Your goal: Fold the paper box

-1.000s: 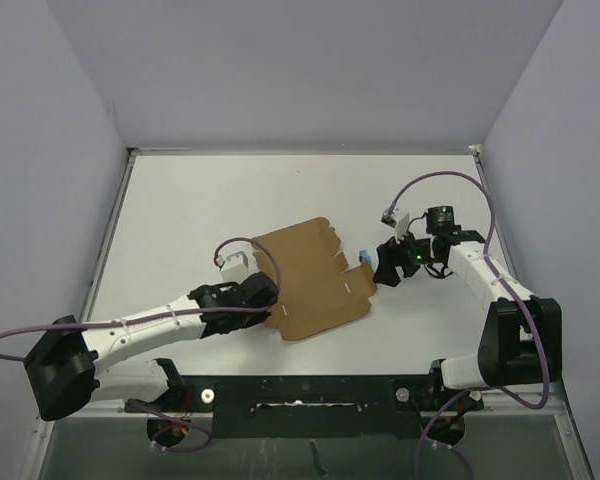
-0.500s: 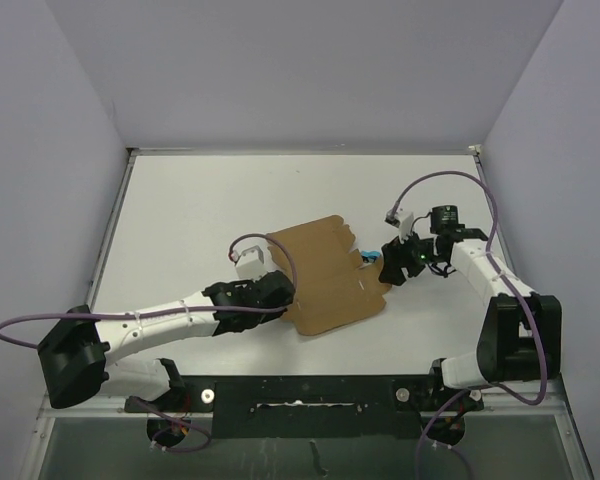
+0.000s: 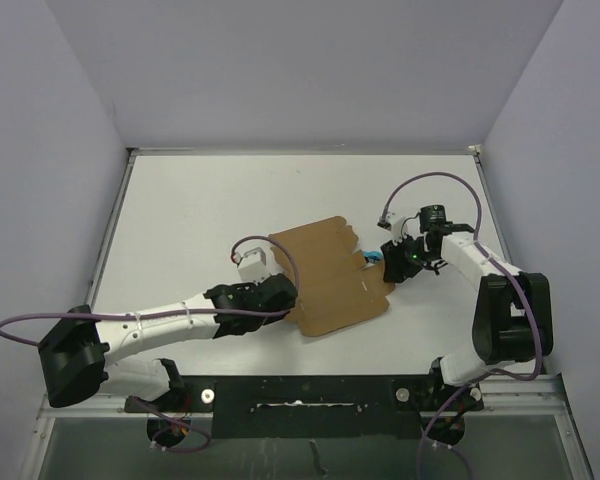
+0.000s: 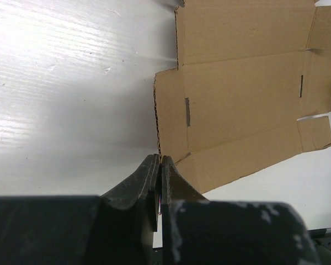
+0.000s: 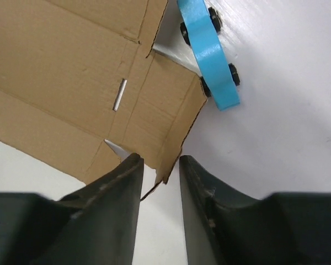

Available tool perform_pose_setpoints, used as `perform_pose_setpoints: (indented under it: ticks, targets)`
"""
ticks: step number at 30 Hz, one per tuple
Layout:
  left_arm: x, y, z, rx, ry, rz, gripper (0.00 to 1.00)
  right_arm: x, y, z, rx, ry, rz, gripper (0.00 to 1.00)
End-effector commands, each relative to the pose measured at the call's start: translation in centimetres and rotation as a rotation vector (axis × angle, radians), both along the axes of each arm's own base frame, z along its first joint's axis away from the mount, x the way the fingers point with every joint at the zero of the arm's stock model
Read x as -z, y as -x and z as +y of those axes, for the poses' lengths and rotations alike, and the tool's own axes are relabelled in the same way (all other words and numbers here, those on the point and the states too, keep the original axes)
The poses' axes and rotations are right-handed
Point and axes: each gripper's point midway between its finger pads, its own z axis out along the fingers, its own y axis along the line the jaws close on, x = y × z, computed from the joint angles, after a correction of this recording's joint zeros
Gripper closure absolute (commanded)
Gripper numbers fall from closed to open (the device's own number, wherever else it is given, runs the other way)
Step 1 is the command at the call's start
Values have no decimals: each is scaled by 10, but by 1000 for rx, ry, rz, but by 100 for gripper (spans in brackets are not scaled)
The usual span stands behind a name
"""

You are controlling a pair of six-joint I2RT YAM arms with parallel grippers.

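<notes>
The paper box [image 3: 330, 272] is a flat, unfolded brown cardboard piece with flaps and slots, lying mid-table. My left gripper [image 3: 286, 300] is at its near-left edge. In the left wrist view the gripper [image 4: 160, 160] is shut on the edge of the box [image 4: 237, 94]. My right gripper [image 3: 391, 271] is at the box's right edge. In the right wrist view it [image 5: 161, 165] is open, with the corner of a cardboard flap [image 5: 171, 127] between its fingers [image 5: 124, 182], apart from both.
A small blue object with black wheels [image 5: 208, 55] lies on the white table just beyond the box's right flap; it also shows in the top view [image 3: 373, 257]. Walls enclose the table [image 3: 200, 200] on the left, back and right.
The left arm has slid the box to the right, up to the blue object. The right gripper has shifted slightly and now straddles the flap's corner.
</notes>
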Motion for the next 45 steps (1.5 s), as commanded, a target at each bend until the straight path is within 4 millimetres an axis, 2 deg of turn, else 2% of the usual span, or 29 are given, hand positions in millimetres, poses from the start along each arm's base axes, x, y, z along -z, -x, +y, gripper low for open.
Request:
perform_pose_setpoints:
  ticks: [1, 3, 5, 7, 10, 13, 15, 17, 21, 23, 27, 30, 35, 38, 41, 45]
  targets:
    - [-18, -9, -13, -24, 72, -54, 100, -10, -20, 1, 3, 30, -58, 74]
    - [-17, -8, -14, -11, 81, -59, 100, -10, -23, -2, 13, 44, -64, 88]
    - [-18, -7, -14, 2, 88, -65, 91, -12, -26, -4, 19, 54, -74, 96]
    - [-14, -6, -5, 8, 72, -69, 79, -16, -28, -5, 19, 54, -90, 100]
    - [-22, -7, 10, 40, 64, -107, 58, -21, -28, -8, 10, 43, -108, 100]
    - [-44, -15, 20, 131, 114, -196, 33, -23, -25, -7, -11, 19, -108, 100]
    - [-71, -25, 27, 194, 209, -288, 16, -23, -25, -7, -18, 11, -105, 100]
    - [-87, -32, 39, 218, 274, -343, 4, -24, -24, -6, -27, 4, -105, 100]
    - [-102, -50, 71, 202, 281, -366, 2, -26, -23, -4, -36, -13, -107, 100]
    - [-102, -59, 76, 223, 299, -336, 2, -28, -23, -3, -41, -23, -112, 100]
    - [-90, -76, 70, 291, 451, -199, 3, -31, -21, -1, -55, -39, -119, 100]
    - [-74, -96, 71, 271, 517, -101, 6, -34, -21, 0, -62, -51, -132, 100]
    - [-52, -129, 70, 273, 475, -19, 9, -43, -20, 3, -83, -69, -170, 100]
    - [-41, -141, 67, 312, 449, 13, 11, -52, -21, 5, -97, -81, -208, 100]
    - [-41, -150, 65, 373, 428, -7, 11, -67, -24, 10, -128, -86, -300, 100]
    - [-55, -158, 61, 487, 400, -98, 9, -88, -26, 12, -174, -61, -446, 100]
